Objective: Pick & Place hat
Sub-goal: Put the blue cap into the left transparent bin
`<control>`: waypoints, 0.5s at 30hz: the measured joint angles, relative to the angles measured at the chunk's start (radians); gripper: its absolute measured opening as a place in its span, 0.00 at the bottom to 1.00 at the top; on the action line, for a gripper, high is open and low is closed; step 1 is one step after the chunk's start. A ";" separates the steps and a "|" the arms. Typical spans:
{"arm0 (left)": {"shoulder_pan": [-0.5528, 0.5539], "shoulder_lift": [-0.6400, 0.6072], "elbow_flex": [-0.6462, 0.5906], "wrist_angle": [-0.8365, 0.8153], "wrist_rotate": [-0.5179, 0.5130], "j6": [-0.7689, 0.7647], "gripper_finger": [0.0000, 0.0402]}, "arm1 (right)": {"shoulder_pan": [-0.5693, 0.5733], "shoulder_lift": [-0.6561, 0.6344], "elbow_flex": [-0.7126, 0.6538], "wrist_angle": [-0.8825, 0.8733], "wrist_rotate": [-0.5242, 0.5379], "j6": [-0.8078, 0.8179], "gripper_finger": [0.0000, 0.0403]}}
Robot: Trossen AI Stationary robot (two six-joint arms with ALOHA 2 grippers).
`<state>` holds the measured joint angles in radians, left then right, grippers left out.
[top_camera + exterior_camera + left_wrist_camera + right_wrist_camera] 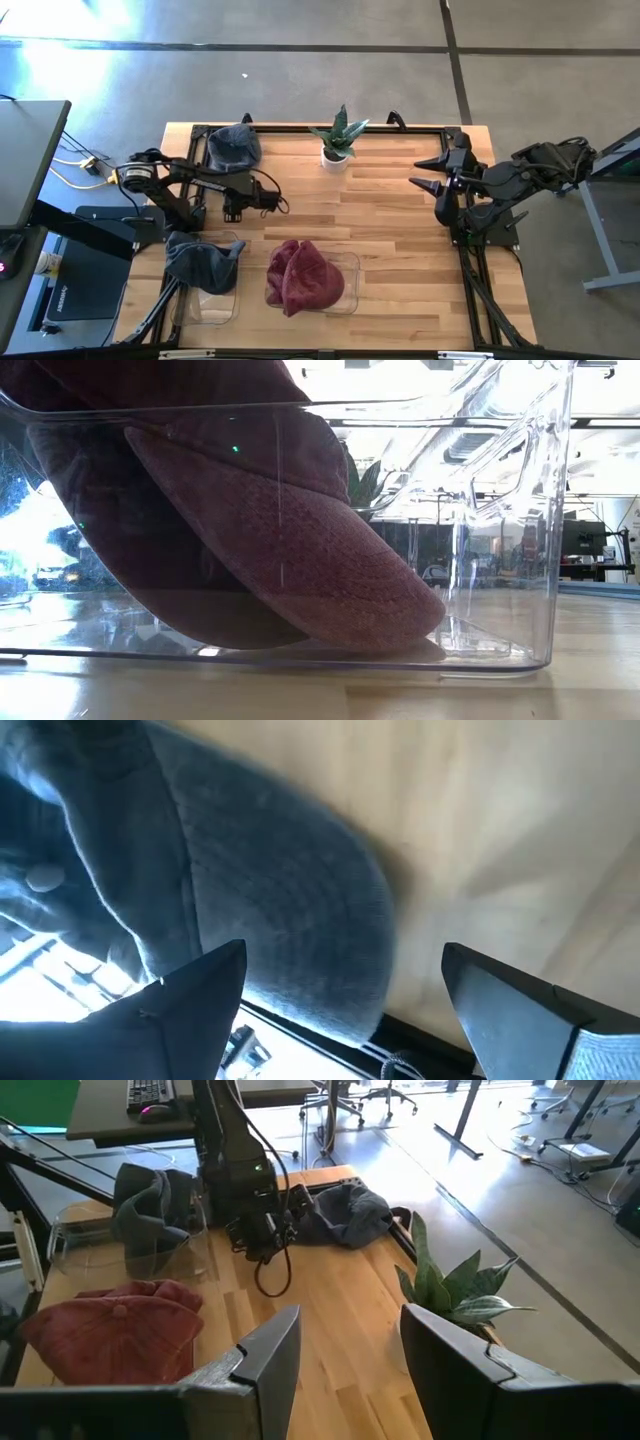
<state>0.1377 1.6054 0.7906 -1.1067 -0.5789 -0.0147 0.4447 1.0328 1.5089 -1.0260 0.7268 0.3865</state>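
One grey hat [233, 147] waits at upper left. The left gripper [345, 1010], fingers apart, looks ready to reach and grab it. The right gripper [350, 1345] waits, fingers apart.

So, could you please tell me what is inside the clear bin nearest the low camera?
A red hat sits in that bin, brim against the floor. Anything under the hat is hidden.

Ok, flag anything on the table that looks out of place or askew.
Grey hat sticks up above the rim of its bin, its lower part down inside. Red hat sits in its own bin. A third hat lies loose at the table's far edge.
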 joint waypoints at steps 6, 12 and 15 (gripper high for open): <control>0.116 0.000 -0.007 0.008 -0.022 0.004 0.82 | 0.000 0.000 0.000 0.001 -0.008 0.006 0.42; 0.163 0.000 -0.007 -0.013 -0.152 0.012 0.82 | 0.000 0.000 0.000 0.001 -0.063 0.015 0.42; 0.163 0.000 -0.007 -0.031 -0.198 0.026 0.81 | 0.000 0.000 0.000 0.001 -0.068 0.021 0.42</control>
<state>0.3012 1.6054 0.7837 -1.1381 -0.7770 0.0113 0.4450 1.0325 1.5089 -1.0252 0.6592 0.4080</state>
